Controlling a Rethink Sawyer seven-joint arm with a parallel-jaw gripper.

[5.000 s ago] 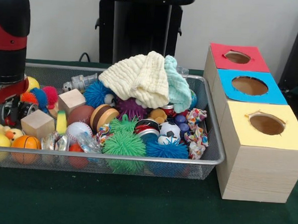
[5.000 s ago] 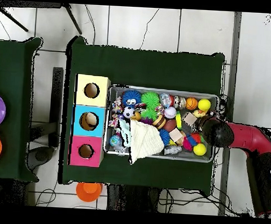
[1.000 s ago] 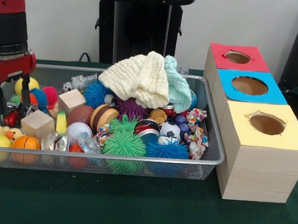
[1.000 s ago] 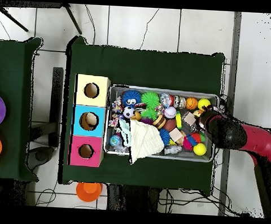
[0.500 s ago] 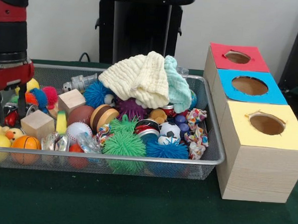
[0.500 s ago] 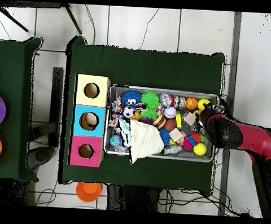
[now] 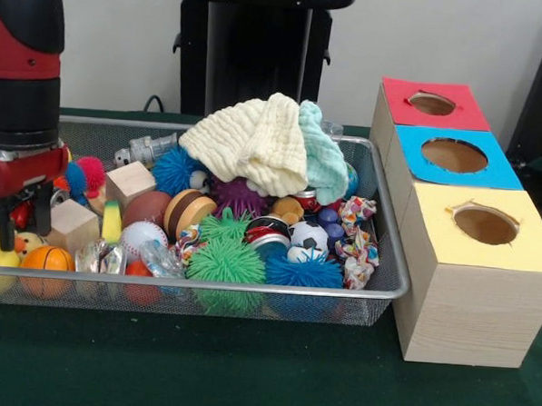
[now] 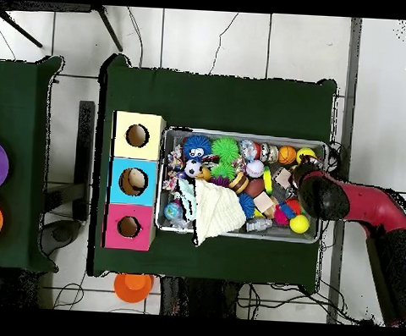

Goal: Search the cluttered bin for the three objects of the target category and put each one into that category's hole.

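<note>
Red-and-black tool [image 7: 20, 222], fingers parted, among unlabelled toys in mesh bin [image 7: 379, 222].

A green-covered table [image 7: 198, 372] carries a wire bin [image 7: 379, 218] with 3 wooden boxes [image 7: 466, 304] just beside it.

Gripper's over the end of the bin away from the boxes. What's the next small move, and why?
Probably lower straight down a touch. The gripper hangs with its fingers spread just above the yellow ball and plush duck in the mesh bin, holding nothing, so a short descent would bring something between them.
</note>
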